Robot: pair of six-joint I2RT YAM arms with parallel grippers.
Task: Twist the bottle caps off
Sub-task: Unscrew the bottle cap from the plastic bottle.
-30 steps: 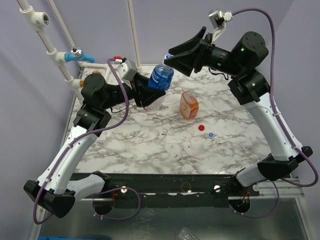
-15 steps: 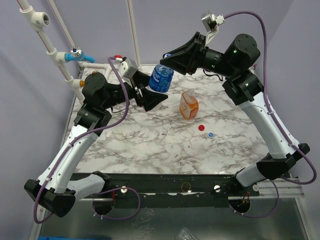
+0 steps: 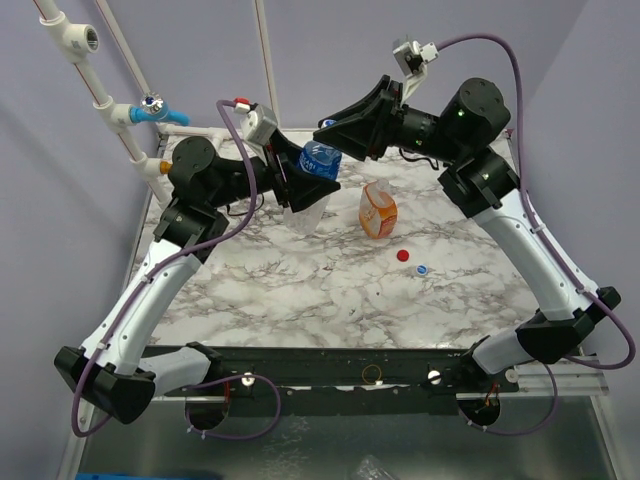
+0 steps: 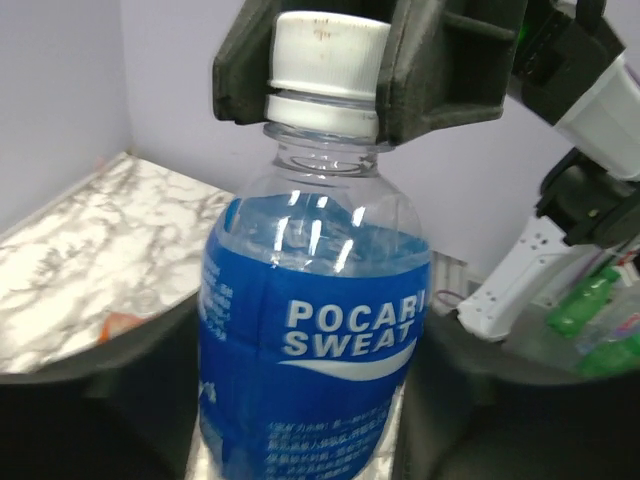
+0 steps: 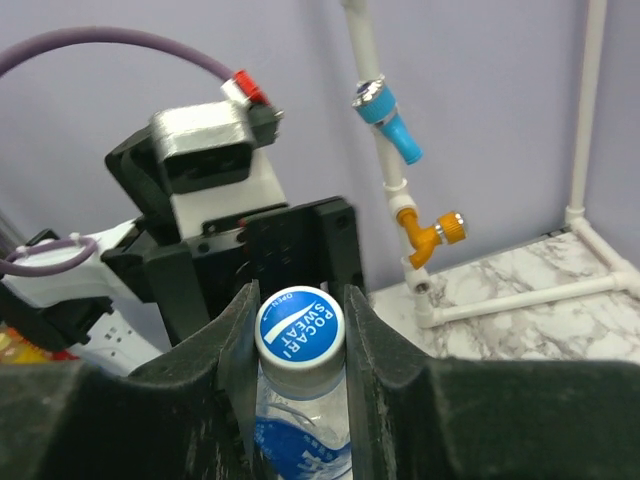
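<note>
— Entry one: what is being worked?

— Blue-labelled bottle. It is tilted and looks lifted off the tabletop, over its far-left part. Its cap has white sides and a blue printed top, and is still on the neck. I take the step to be unscrewing this cap, with no sign yet that the thread has let go.

— Right fingers?

— Right fingers: closed on the cap, one on each side, with the cap squarely between them.

— Left fingers?

— Left fingers: spread wide, one on each side of the bottle's lower body. I cannot tell from here whether they press it or only flank it.

— What does the next move call for?

— In my judgement, a firm hold low on the body by the left fingers, then a turn of the right wrist about the neck. The cap should be lifted only once it runs free. If the body is loose, the whole bottle will turn with the cap.

— Other stock?

— Orange bottle: standing toward the far edge, right of the held bottle, apart from both arms.
— Red cap and blue-and-white cap: loose on the tabletop right of centre, near each other, not touching.
</note>
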